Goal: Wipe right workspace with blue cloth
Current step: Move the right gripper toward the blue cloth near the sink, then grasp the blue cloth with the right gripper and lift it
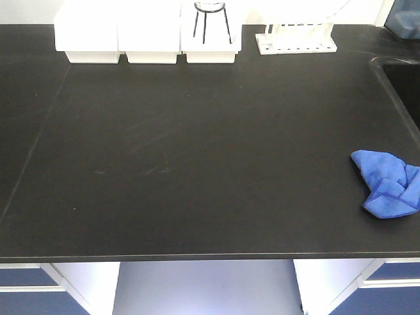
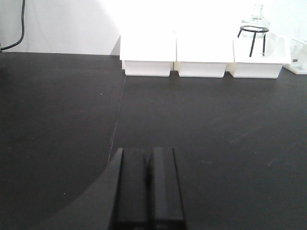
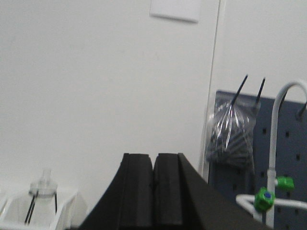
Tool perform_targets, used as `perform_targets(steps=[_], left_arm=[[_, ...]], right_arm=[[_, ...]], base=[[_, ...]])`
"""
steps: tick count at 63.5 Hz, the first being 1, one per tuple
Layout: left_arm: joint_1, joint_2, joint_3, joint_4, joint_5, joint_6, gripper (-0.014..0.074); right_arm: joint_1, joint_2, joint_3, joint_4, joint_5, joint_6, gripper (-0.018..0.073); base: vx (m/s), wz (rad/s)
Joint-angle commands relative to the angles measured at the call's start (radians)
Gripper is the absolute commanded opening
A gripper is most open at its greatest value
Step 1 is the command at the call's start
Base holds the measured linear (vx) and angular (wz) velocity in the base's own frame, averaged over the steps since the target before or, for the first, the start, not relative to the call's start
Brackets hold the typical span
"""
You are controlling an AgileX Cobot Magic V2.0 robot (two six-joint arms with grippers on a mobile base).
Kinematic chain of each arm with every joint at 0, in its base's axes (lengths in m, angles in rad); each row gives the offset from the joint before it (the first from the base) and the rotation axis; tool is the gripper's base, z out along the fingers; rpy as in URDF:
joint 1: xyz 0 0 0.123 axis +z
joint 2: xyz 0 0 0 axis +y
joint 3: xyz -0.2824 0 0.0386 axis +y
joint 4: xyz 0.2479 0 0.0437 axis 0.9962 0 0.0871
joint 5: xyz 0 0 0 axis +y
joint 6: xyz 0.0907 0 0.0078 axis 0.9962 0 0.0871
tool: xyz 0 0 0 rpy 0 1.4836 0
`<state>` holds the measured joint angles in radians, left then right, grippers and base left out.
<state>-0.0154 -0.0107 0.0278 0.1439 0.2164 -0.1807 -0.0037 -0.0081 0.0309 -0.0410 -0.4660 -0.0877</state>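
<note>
At the right edge of the front view, the blue cloth (image 1: 388,184) lies crumpled on the black counter (image 1: 197,164), near the front lip and on the near side of the sink (image 1: 401,79); part of it runs out of frame. Neither hand touches it. The left hand (image 2: 148,191) is closed on nothing, fingers pressed together, low over bare counter and facing the white bins (image 2: 201,60). The right hand (image 3: 153,191) is likewise closed and empty, raised and aimed at the wall (well away from the cloth, by my judgement). Wiping has not begun; pickup comes first. Risks noted: a descent with fingers closed would only shove the cloth toward the lip or the sink; a pinch on a single fold of soft fabric may slip mid-wipe; a bunched cloth would wipe a narrow, patchy track.
</note>
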Motion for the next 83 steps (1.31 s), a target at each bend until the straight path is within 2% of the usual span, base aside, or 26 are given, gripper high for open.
perform_targets(steps=[1,7,12,18,25,29,34,39,48,55,66,83], left_arm=[[0.005,-0.017,0.030,0.001,-0.082,-0.008,-0.0006],[0.005,-0.017,0.030,0.001,-0.082,-0.008,-0.0006],[0.005,-0.017,0.030,0.001,-0.082,-0.008,-0.0006],[0.005,-0.017,0.030,0.001,-0.082,-0.008,-0.0006],[0.005,-0.017,0.030,0.001,-0.082,-0.008,-0.0006],[0.005,-0.017,0.030,0.001,-0.082,-0.008,-0.0006],[0.005,-0.017,0.030,0.001,-0.082,-0.008,-0.0006],[0.005,-0.017,0.030,0.001,-0.082,-0.008,-0.0006],[0.005,-0.017,0.030,0.001,-0.082,-0.008,-0.0006],[0.005,-0.017,0.030,0.001,-0.082,-0.008,-0.0006],[0.005,-0.017,0.030,0.001,-0.082,-0.008,-0.0006],[0.005,-0.017,0.030,0.001,-0.082,-0.008,-0.0006]], right_arm=[[-0.005,-0.011,0.016,0.004,-0.199,0.067,-0.0008],[-0.005,-0.011,-0.014,0.008,-0.238,0.153,-0.0008],[-0.005,-0.011,-0.096,0.008,-0.113,0.202,-0.0004],[-0.005,-0.004,-0.279,0.012,0.203,0.198,-0.0004],[-0.005,0.088,-0.521,0.000,0.589,0.101,-0.0004],[-0.005,0.176,-0.616,-0.050,0.779,0.088,-0.0004],[-0.005,0.309,-0.691,-0.142,0.923,0.127,-0.0004],[-0.005,0.441,-0.706,-0.278,0.943,0.213,-0.0003],[-0.005,0.658,-0.706,-0.518,0.825,0.384,0.0000],[-0.005,0.821,-0.706,-0.633,0.761,0.496,0.0006],[-0.005,1.041,-0.706,-0.700,0.813,0.508,0.0080],[-0.005,1.300,-0.706,-0.691,0.852,0.658,0.0347]], base=[[0.00,0.00],[0.00,0.00],[0.00,0.00],[0.00,0.00],[0.00,0.00],[0.00,0.00],[0.00,0.00],[0.00,0.00],[0.00,0.00],[0.00,0.00],[0.00,0.00],[0.00,0.00]])
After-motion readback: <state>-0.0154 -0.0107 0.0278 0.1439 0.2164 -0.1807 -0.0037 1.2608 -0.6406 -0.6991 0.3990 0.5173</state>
